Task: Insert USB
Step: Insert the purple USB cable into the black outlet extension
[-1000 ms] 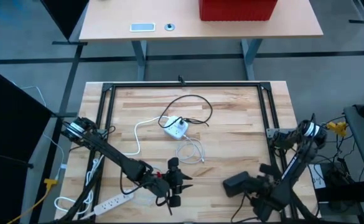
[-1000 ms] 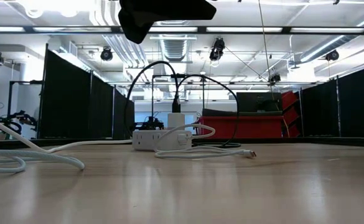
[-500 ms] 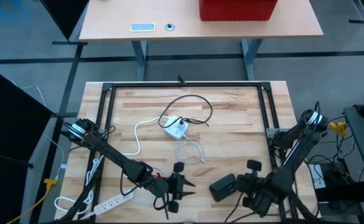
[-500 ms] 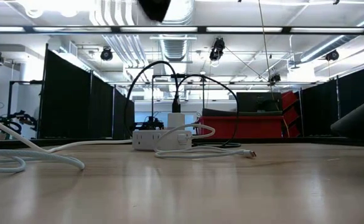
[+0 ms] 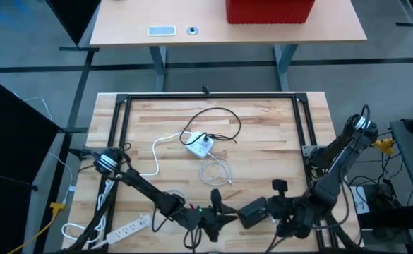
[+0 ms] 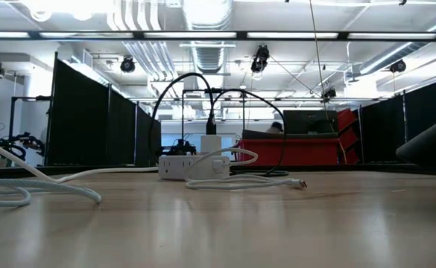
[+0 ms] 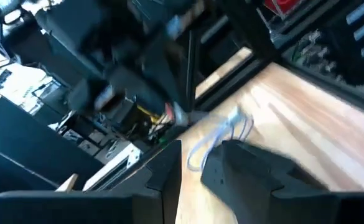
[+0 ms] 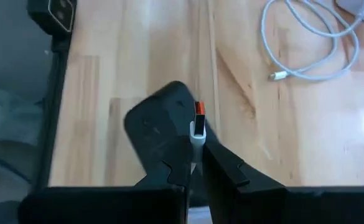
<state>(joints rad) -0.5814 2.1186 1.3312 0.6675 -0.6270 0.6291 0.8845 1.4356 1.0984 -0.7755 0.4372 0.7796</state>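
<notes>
The arms are closing in on each other at the near edge of the table! Over the last second the left gripper (image 5: 215, 216) slides along that edge toward the right arm, and the right gripper (image 5: 268, 209) swings in to meet it, so the two now sit just beside each other, nose to nose. In the low view the dark bulk that hung at the top a second ago is gone, and only a slice of arm shows at the edge. So this looks like a meeting over the plug, perhaps a hand-off or a re-grip, and not the insertion itself, because the white hub (image 5: 200, 145) with its black lead sits well apart, up in the middle of the table, with the loose white cable (image 5: 217, 171) coiled between it and the grippers. Now the USB (image 8: 198, 121): the right wrist view has it pinched tight in the right gripper's clenched jaws, standing straight out past the fingertips. It is a small thing, with a short white body and an orange tip, and that tip is the free end. Right behind it looms a dark shape (image 8: 160, 134), probably a black block, though that is a guess. The left gripper is partly open; its own view is a smear. The plug is secured, but the socket is a fair way off.
</notes>
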